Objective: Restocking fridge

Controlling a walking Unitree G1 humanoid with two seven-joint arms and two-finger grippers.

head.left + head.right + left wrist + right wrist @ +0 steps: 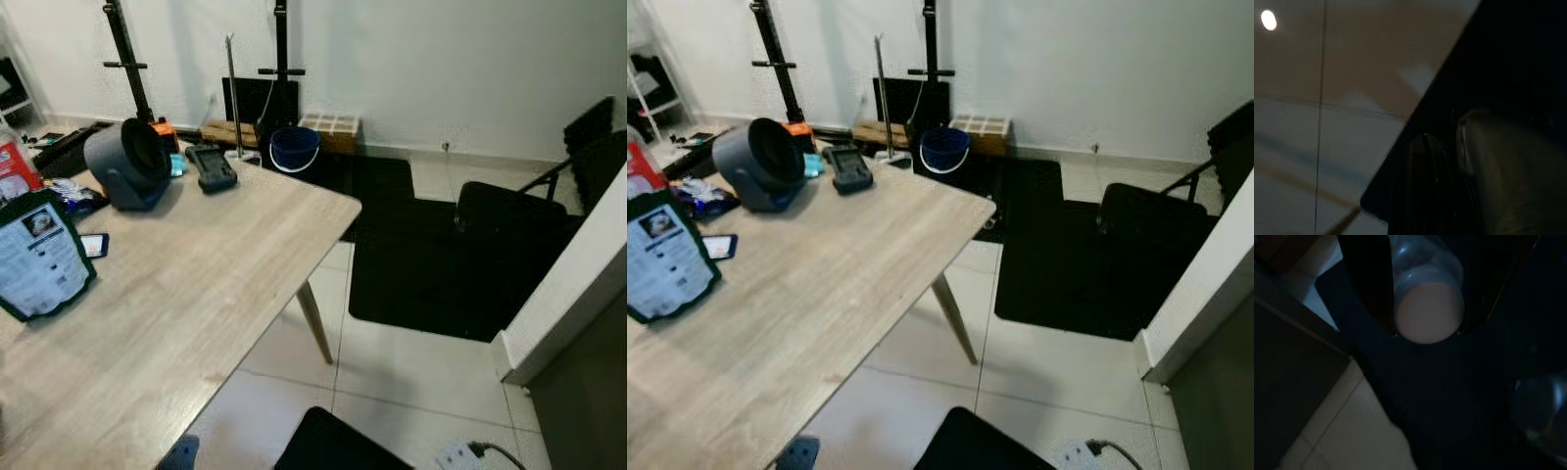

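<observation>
Right gripper [1425, 320] closed on a clear bottle [1427, 289], black fingers [1369, 284] flanking it on both sides, pale round cap end facing the wrist camera; held low over dark floor beside pale tiles. Left gripper [1425, 186] hanging in shade over tile and a dark mat edge; jaw state impossible to tell.

Ahead, in the head views: wooden table [196, 294] carrying a grey round fan [127, 162], a black handheld device [211, 166], a green-edged packet [39, 257] standing upright and a small phone-like item [93, 245]; blue bucket [294, 147] on the floor against the wall; black mat [421, 264] and a dark folding chair [549, 186] beyond.

Judged step: carrying the bottle toward a fridge. Advised: keep firm, even pressure on the bottle body; carry it clear of the table corner and chair; turn slowly; confirm the shelf position before releasing; avoid swinging the loaded arms while walking.
</observation>
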